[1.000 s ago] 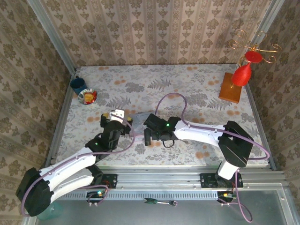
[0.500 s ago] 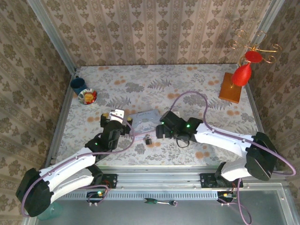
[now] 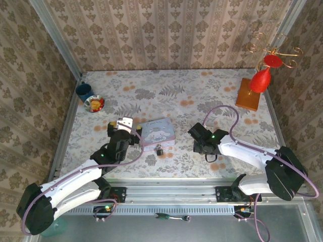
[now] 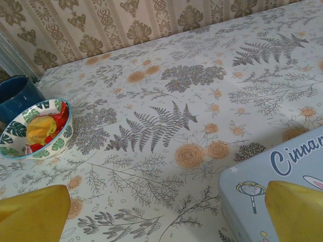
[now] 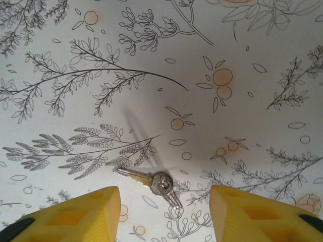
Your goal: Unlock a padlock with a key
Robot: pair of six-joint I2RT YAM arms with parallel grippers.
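Observation:
The tiny dark padlock (image 3: 159,149) lies on the flowered table just below the pastel tin (image 3: 157,132), apart from both grippers. Two small silver keys (image 5: 154,181) joined at one ring lie flat on the cloth, between the yellow fingers (image 5: 75,217) of my right gripper (image 5: 164,204). That gripper is open just above them and holds nothing. In the top view my right gripper (image 3: 198,143) hangs to the right of the tin. My left gripper (image 3: 127,129) stands open and empty left of the tin (image 4: 275,176), with its yellow fingertips (image 4: 30,212) wide apart.
A patterned bowl of snacks (image 3: 94,103) and a blue cup (image 3: 84,91) sit at the far left. A wooden block (image 3: 249,94) with a wire stand and red ornaments (image 3: 261,79) stands at the far right. Metal rails edge the table.
My right arm has swung right, away from the tin and the padlock, and now hovers over the keys. The tin and padlock are uncovered. The left arm has barely moved.

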